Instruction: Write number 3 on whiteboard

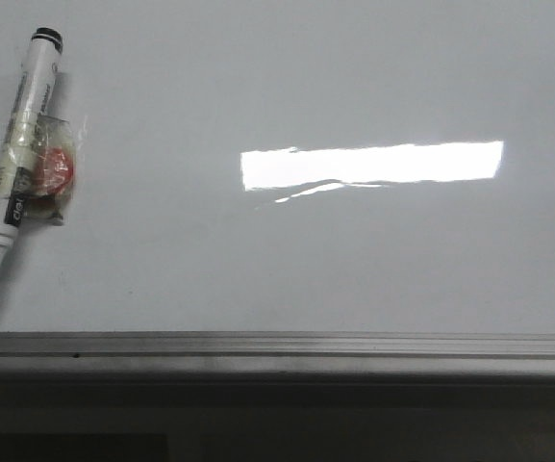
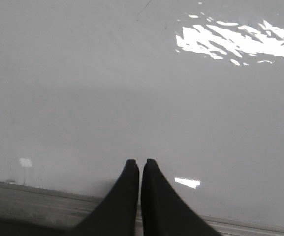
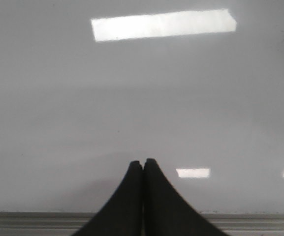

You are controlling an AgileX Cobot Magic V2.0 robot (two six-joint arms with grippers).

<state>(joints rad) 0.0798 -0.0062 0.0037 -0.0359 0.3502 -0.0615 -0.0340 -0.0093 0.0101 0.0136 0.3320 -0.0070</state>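
The whiteboard [image 1: 287,269] fills the front view, glossy white-grey with a grey aluminium frame [image 1: 277,348] along its near edge. No number 3 shows on it. A white marker pen [image 1: 19,159] with a black tip lies at the far left of the board, tip toward the near edge, with a clear wrapper holding something red taped at its middle. Neither gripper shows in the front view. My left gripper [image 2: 140,162] is shut and empty over the board's near edge. My right gripper [image 3: 142,162] is shut and empty, also over the near edge.
A bright rectangular light glare [image 1: 371,165] lies on the middle of the board and also shows in the right wrist view [image 3: 164,24]. A dark strip [image 1: 277,423] runs below the frame.
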